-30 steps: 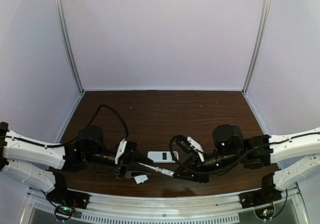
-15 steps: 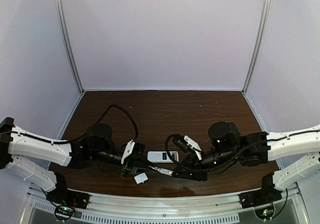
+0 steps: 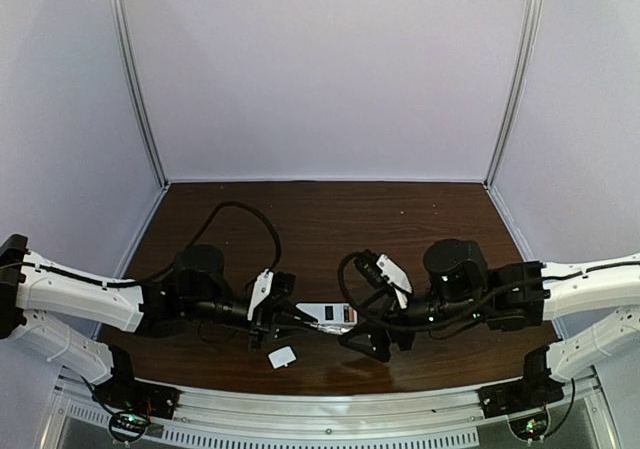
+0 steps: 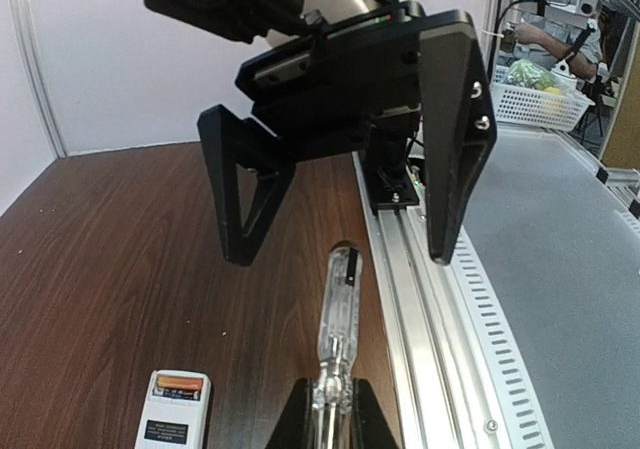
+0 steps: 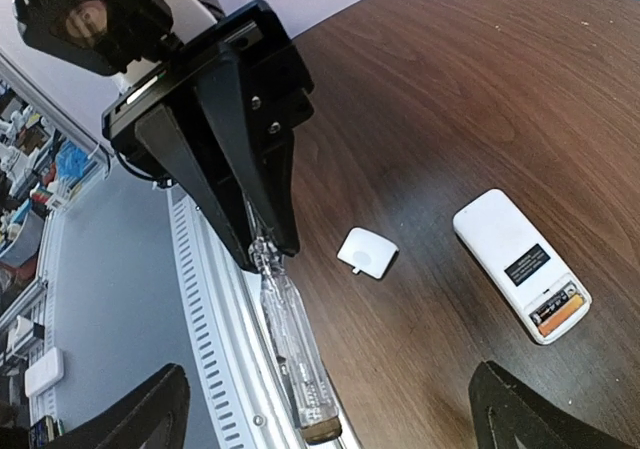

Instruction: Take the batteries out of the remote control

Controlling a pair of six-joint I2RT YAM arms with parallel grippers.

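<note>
- the battery cover (image 5: 367, 252) is lying off, near the remote control (image 5: 505, 244).
- the batteries (image 5: 558, 309) are sitting in its open bay, not yet out.
- the left gripper (image 4: 328, 424) is clamping a screwdriver (image 4: 335, 309) beside the remote control.
- the right gripper (image 3: 375, 341) is hanging spread, empty.

White remote control (image 5: 512, 252) lying flat, label up, end compartment open, orange-dark batteries (image 5: 557, 312) inside.
</note>
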